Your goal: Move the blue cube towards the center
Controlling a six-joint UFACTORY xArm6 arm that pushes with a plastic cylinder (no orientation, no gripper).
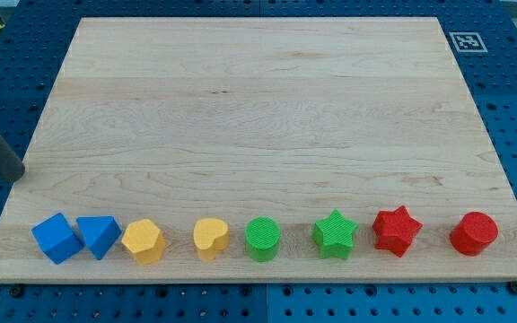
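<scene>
Sitting in the row along the view's bottom edge, the blue plastic cube (pixel 57 238) is the leftmost piece on the pale wooden board (pixel 258 108), touching or very nearly touching the blue triangular block (pixel 99 236) on its right; then come a yellow hexagonal block (pixel 143 240), a yellow heart-shaped block (pixel 211 239), a green cylinder (pixel 263 239), a green star (pixel 335 234), a red star (pixel 396 230) and a red cylinder (pixel 473 233); so the job looks unstarted, with the cube well apart from the board's centre and the whole push toward the view's top right left to do; my tip (pixel 13 173) rests at the board's left edge, above the cube and clear of every block; it is a plain rod, so there is nothing to clench or release and it grasps nothing; the rod's upper part is cut off by the view's left edge, and whether the two blue pieces truly touch I cannot tell.
</scene>
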